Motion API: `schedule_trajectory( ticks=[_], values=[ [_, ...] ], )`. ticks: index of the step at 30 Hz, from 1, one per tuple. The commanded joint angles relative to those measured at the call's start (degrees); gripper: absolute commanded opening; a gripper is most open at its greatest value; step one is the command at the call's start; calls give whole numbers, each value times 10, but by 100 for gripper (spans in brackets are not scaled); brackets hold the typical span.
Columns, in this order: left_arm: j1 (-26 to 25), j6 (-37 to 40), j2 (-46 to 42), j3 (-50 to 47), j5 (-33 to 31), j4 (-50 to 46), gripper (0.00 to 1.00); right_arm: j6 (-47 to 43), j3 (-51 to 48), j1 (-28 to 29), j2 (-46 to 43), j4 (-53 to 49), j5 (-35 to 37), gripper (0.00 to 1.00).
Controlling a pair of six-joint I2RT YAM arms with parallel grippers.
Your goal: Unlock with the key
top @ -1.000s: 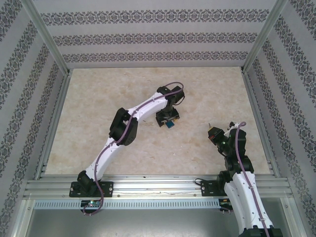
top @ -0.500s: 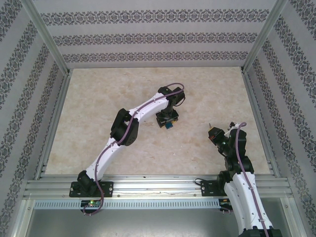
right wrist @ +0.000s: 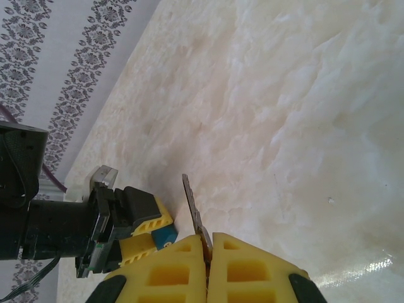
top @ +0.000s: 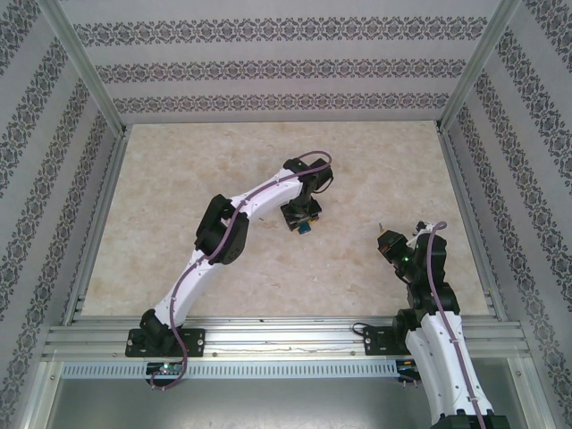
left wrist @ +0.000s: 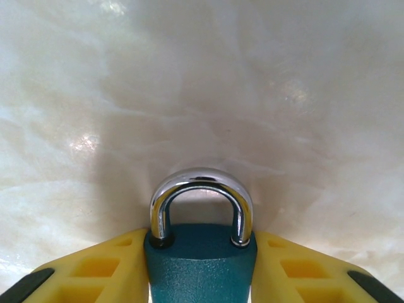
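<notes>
Narrowed left gripper [top: 304, 223] onto padlock [left wrist: 201, 262] since a second ago; now clamping its teal body, mid-table [top: 179, 179]. Right gripper [right wrist: 208, 243] pinching key [right wrist: 192, 202], blade out. Should seat grip squarely, leave shackle free.

Bright even light, soft shadow around the padlock [left wrist: 201, 262], glare patches on the glossy tabletop [left wrist: 287, 95]

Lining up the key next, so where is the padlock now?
The padlock is near the middle of the top view, held between the left gripper's yellow fingers, to the left of the right gripper and its key.
</notes>
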Motion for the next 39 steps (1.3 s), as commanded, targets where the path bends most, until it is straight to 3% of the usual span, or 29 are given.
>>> schedule_trajectory(
  ticks=[1, 9, 15, 17, 28, 39],
  values=[
    [-11, 11, 12, -36, 32, 43, 39, 4, -1, -4, 0, 0, -7, 0],
    [9, 40, -60, -89, 32, 96, 38, 4, -2, -4, 13, 23, -35, 0],
    [43, 40, -207, -273, 72, 294, 36, -21, 17, 12, 68, 82, -114, 0],
    [56, 45, -242, -304, 73, 312, 36, -34, 31, 25, 85, 94, -127, 0],
    [125, 48, -413, -458, 102, 403, 36, -111, 120, 164, 206, 187, -136, 0],
    [134, 23, -513, -518, 99, 460, 35, -136, 206, 266, 306, 241, -79, 0]
  ],
)
